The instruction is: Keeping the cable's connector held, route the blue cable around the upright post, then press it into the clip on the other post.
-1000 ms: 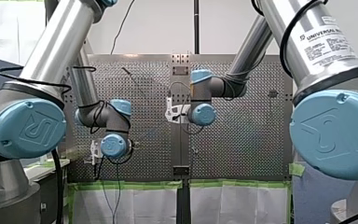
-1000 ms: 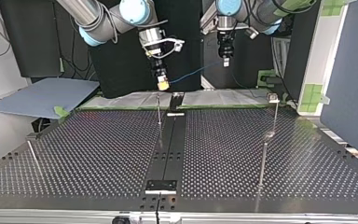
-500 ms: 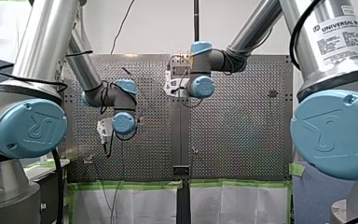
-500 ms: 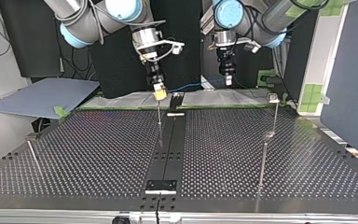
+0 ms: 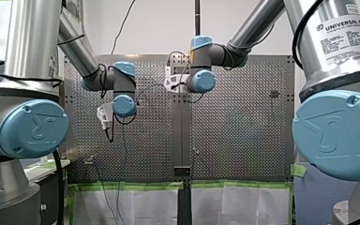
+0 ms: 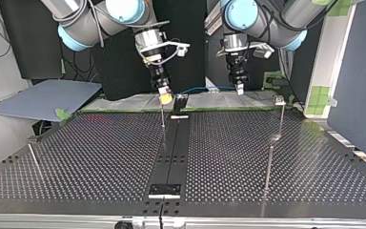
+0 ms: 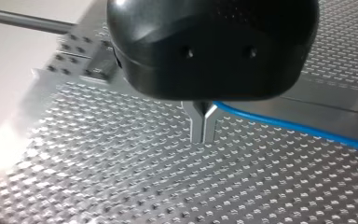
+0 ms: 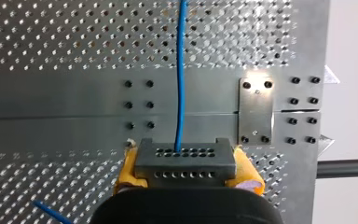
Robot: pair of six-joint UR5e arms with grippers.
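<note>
Front view: both arms raised over the bench [image 5: 243, 117].
Top view: blue cable [image 6: 205, 88] strung from right gripper [image 6: 165, 97], clear of the upright post [image 6: 162, 114], to left gripper [image 6: 239, 89].
Left wrist view: fingers [image 7: 196, 128] pressed together on the cable.
Right wrist view: pads [image 8: 127, 171] pinching connector [image 8: 184, 158].
Best kept taut, dipped below post top.

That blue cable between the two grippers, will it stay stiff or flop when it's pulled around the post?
Probably floppy: the blue cable is thin and curves softly between my left gripper and my right gripper on the connector. It should bend easily around the post. Its smooth jacket might slip through the narrow metal fingers.
</note>
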